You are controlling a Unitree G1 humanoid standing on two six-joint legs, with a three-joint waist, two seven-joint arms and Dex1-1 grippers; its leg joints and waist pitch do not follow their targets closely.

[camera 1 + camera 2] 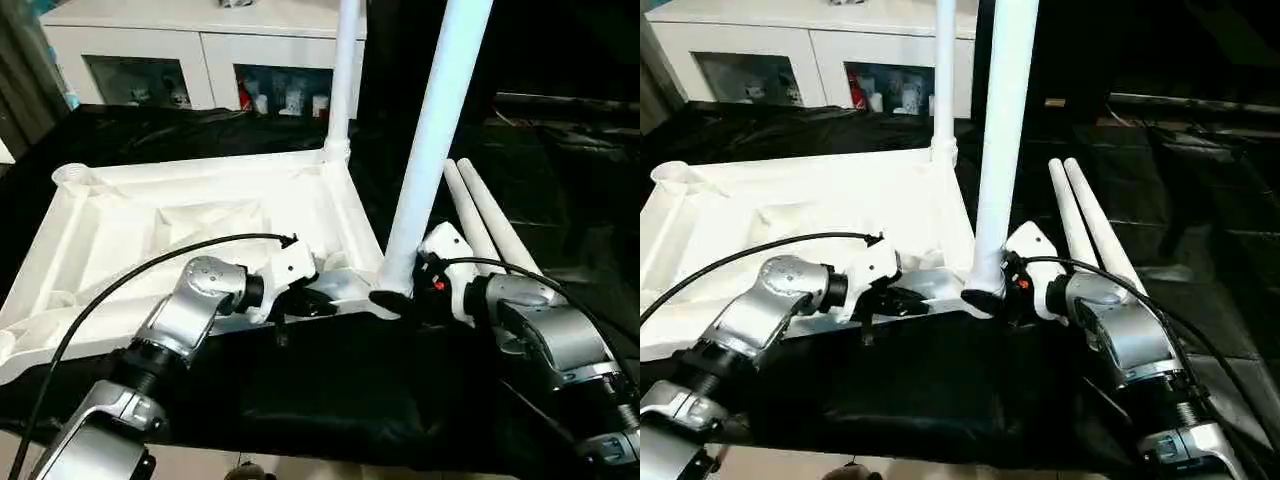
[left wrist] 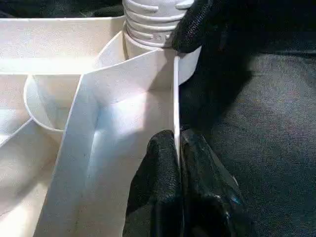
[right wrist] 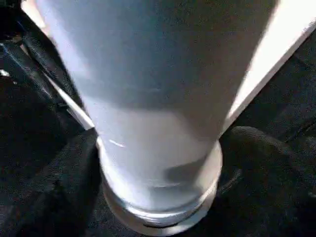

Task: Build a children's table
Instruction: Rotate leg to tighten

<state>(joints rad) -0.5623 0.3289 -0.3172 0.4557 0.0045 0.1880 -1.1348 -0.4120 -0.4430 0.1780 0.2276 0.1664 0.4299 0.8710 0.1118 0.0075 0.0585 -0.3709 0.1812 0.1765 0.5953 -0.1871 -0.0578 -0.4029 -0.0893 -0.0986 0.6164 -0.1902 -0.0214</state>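
The white tabletop [image 1: 200,215] lies ribbed side up on a black cloth. One white leg [image 1: 343,80] stands upright in its far right corner socket. At the near right corner, a second leg [image 1: 430,140] stands slightly tilted, its ringed end [image 2: 148,19] sitting in the socket. My right gripper [image 1: 395,298] is shut on this leg's base [image 3: 158,148], one black finger [image 3: 54,187] on each side. My left gripper [image 1: 315,300] is shut on the tabletop's thin near rim [image 2: 175,98], just beside that corner. Two loose legs [image 1: 485,225] lie side by side on the cloth to the right.
A white cabinet [image 1: 200,50] with glass doors stands behind the table. The far left corner socket [image 1: 72,177] holds nothing. Black cloth [image 1: 330,390] covers the work surface to its front edge, and my cables arc over both forearms.
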